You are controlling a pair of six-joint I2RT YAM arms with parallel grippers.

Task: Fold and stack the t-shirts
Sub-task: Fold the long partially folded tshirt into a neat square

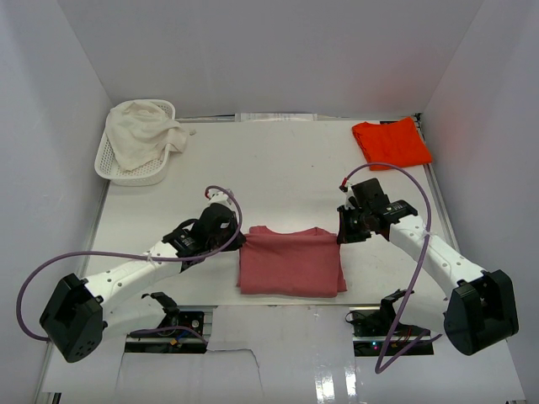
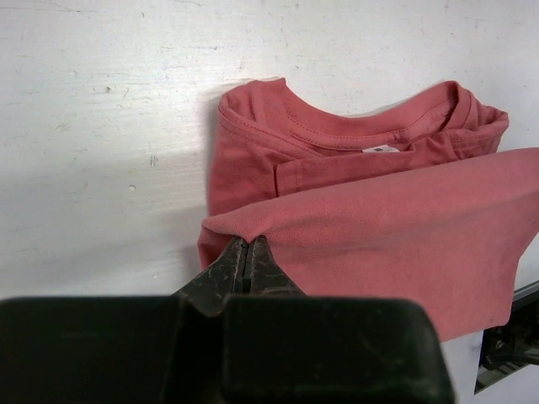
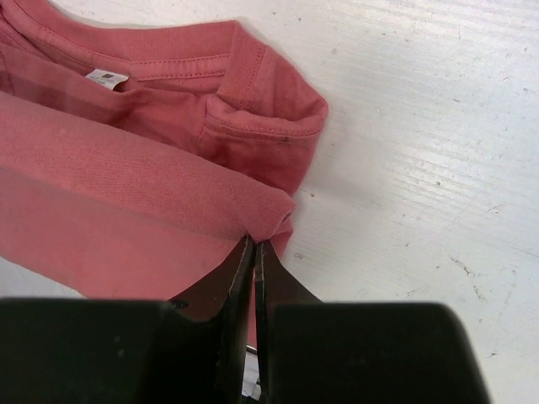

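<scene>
Left pincer (image 2: pixel 248 252) clamped on one corner of the rose-red t-shirt (image 1: pixel 290 263), right pincer (image 3: pixel 255 251) clamped on the other. The raised fold edge spans between my tips, long axis side to side. Collar just beyond both tips, so I'd judge the fold goes forward. Farther out: folded orange-red t-shirt (image 1: pixel 392 143) past my right pincer, lattice basket (image 1: pixel 109 166) with white cloth (image 1: pixel 143 135) past my left. Two shirts, one basket, one cloth.

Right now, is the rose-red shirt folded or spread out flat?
Folded, not finished: the rose-red shirt lies as a compact rectangle, while the left gripper and right gripper each pinch a corner of its top layer.
</scene>
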